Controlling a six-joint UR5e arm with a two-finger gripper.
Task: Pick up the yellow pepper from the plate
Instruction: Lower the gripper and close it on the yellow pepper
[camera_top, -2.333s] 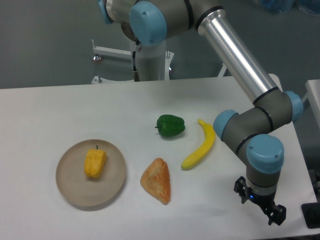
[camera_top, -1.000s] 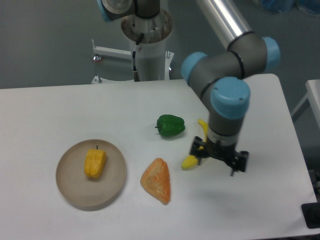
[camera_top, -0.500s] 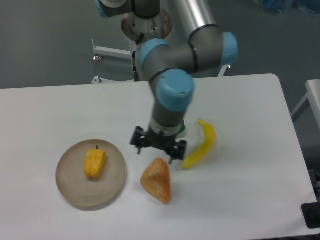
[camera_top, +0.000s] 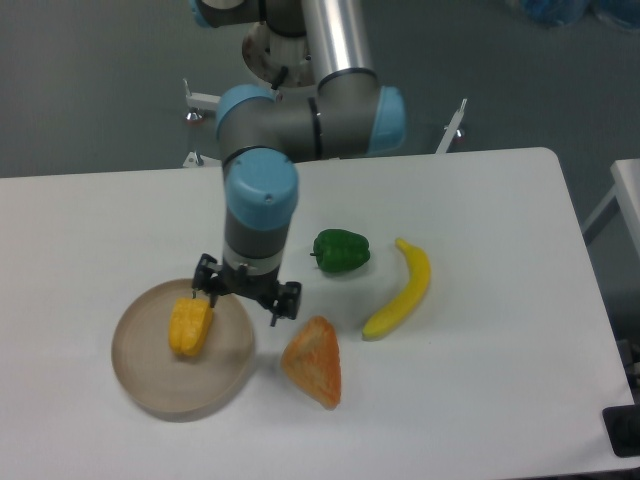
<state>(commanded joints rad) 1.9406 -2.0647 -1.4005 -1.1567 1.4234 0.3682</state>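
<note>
Now, with the yellow pepper (camera_top: 190, 326) lying on the plate (camera_top: 150, 385) and the gripper (camera_top: 247, 293) hovering spread apart over the plate's right edge, it should shift left, centre its fingers either side, then descend.

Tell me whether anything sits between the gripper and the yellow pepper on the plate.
Nothing visible does. The gripper hangs open over the right part of the plate, just right of the yellow pepper. The orange wedge, green pepper and banana all lie farther right, on the table.
</note>
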